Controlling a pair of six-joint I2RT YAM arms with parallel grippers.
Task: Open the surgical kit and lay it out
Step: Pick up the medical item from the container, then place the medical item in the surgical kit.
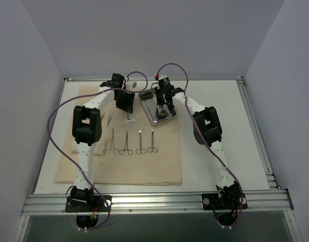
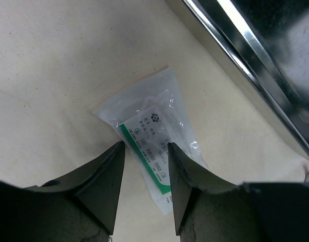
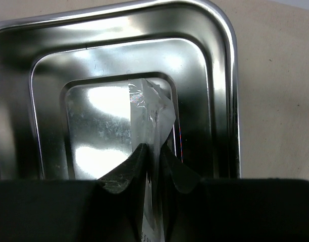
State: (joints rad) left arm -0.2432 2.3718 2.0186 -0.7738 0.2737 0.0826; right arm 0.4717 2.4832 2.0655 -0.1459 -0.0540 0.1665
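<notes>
R gripper (image 3: 153, 151) pinches crinkled clear pkt (image 3: 150, 108) in steel tray (image 3: 222, 75); L gripper (image 2: 146, 147) gapes over flat green-label pkt (image 2: 154, 126).

The clear packet (image 2: 154, 136) bears a green-banded label whose small print cannot be read

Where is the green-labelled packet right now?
Left wrist view: the packet lies on the cloth, left of the steel tray, under the open left gripper.
</notes>
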